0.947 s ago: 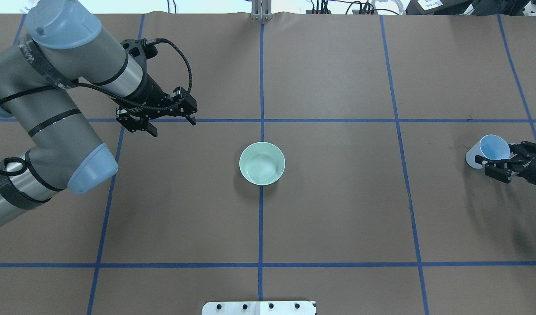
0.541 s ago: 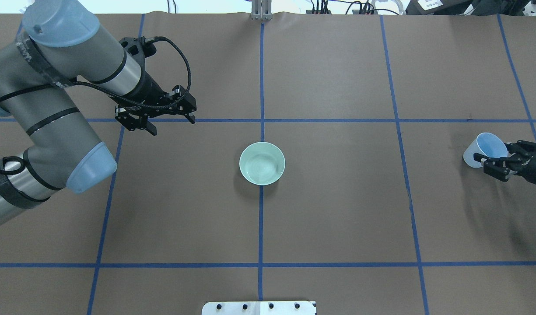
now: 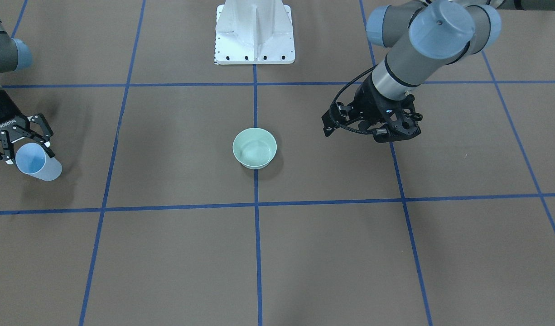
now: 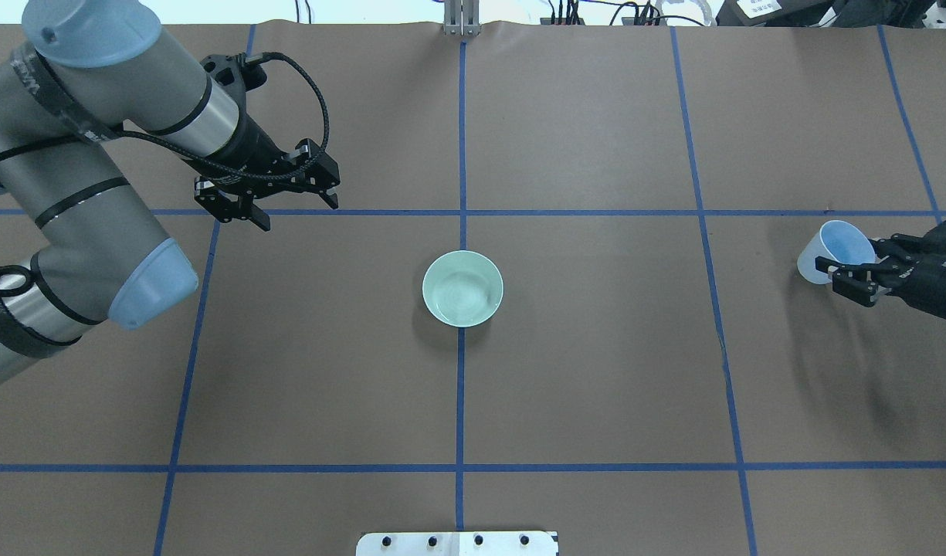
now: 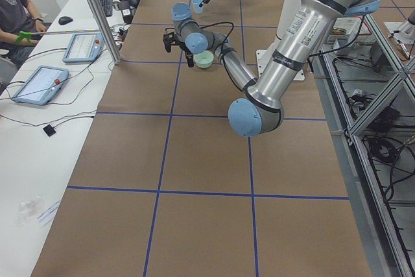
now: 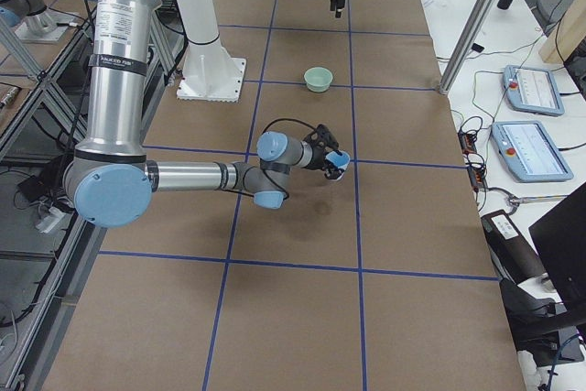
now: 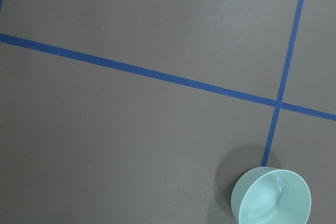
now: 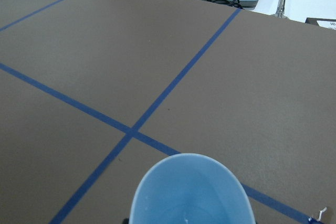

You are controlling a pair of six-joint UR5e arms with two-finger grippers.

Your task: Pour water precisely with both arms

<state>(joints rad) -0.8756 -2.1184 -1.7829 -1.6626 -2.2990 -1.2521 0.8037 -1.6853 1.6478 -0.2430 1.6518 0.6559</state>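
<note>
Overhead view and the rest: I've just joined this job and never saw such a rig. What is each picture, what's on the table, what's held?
This robot has two jointed arms, the left arm and the right arm, at a table papered brown with blue tape lines. The overhead view looks from behind the robot, so its left arm is on the left; the front-facing view looks back at it, so sides swap. Two side views look along the table, and each wrist carries a camera. A green bowl stands mid-table. The right tool grips a blue cup; the left tool is open and empty.
</note>
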